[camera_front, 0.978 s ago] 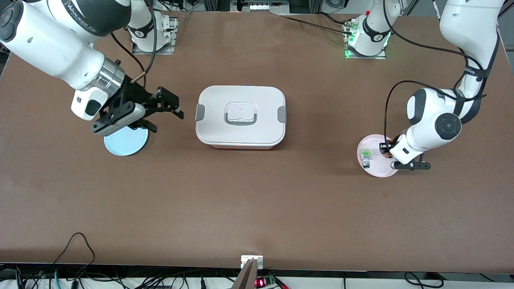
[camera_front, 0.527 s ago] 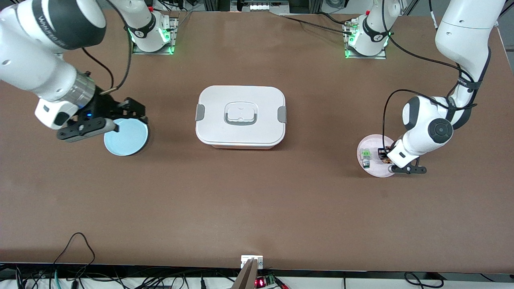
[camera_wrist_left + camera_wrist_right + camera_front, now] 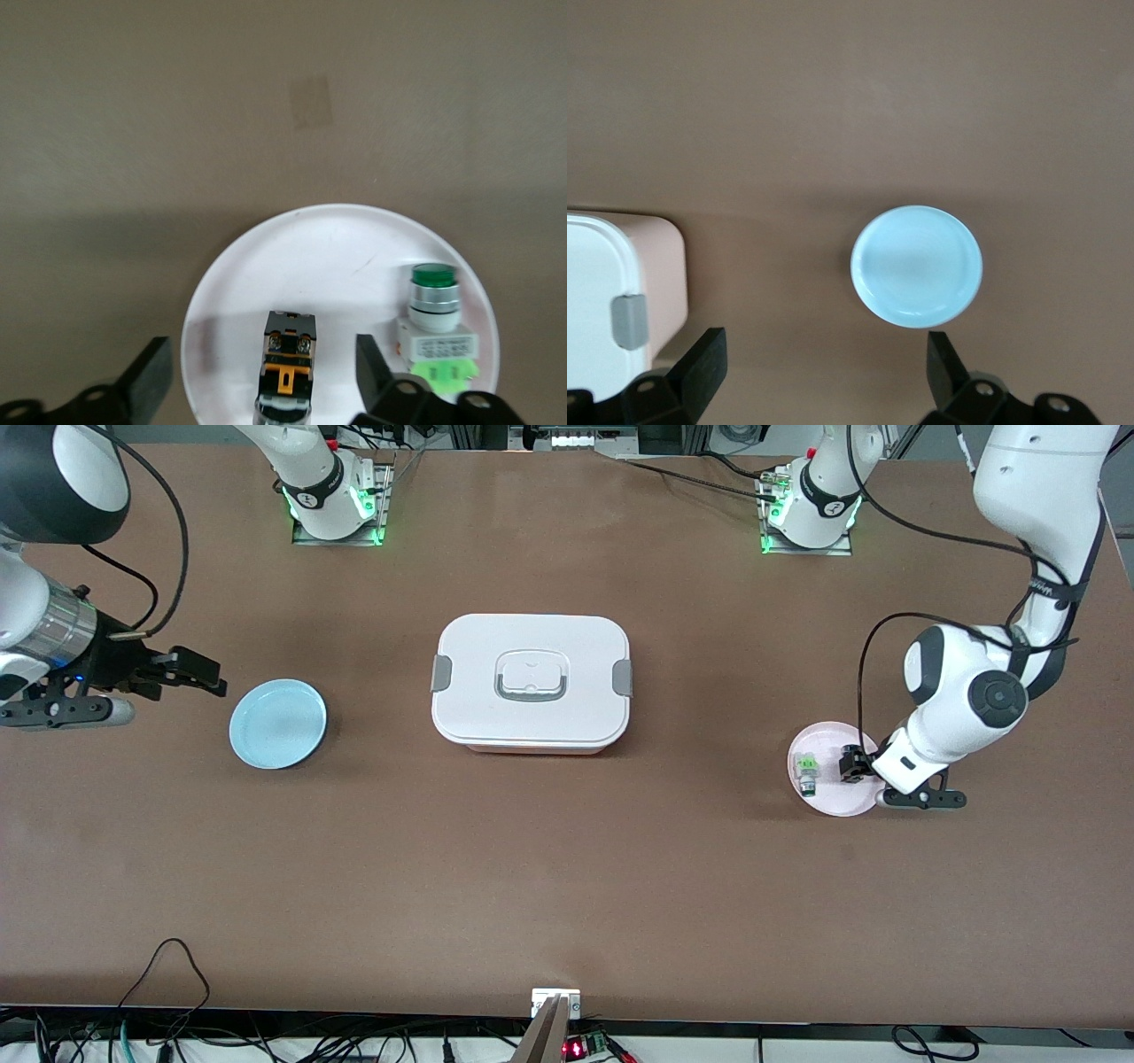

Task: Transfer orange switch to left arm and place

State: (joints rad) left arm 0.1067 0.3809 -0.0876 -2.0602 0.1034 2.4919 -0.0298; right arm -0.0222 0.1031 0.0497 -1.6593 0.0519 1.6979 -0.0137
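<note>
The orange switch (image 3: 287, 367), black with an orange tab and metal screws, lies on the pink plate (image 3: 292, 252). My left gripper (image 3: 261, 361) is open low over it, one finger on each side, not touching. In the front view the left gripper (image 3: 852, 766) covers the switch on the pink plate (image 3: 828, 804) at the left arm's end of the table. The white box (image 3: 532, 682) with grey latches stands mid-table; it also shows in the right wrist view (image 3: 602, 292). My right gripper (image 3: 190, 673) is open and empty, above the table beside the blue plate (image 3: 277, 724).
A green-and-white switch (image 3: 806, 771) lies on the pink plate beside the orange one; it also shows in the left wrist view (image 3: 434, 319). The blue plate (image 3: 917, 266) is empty. Cables hang along the table edge nearest the front camera.
My right arm has swung away from the box, past the blue plate, toward its own end of the table. My left gripper has shifted slightly over the pink plate.
</note>
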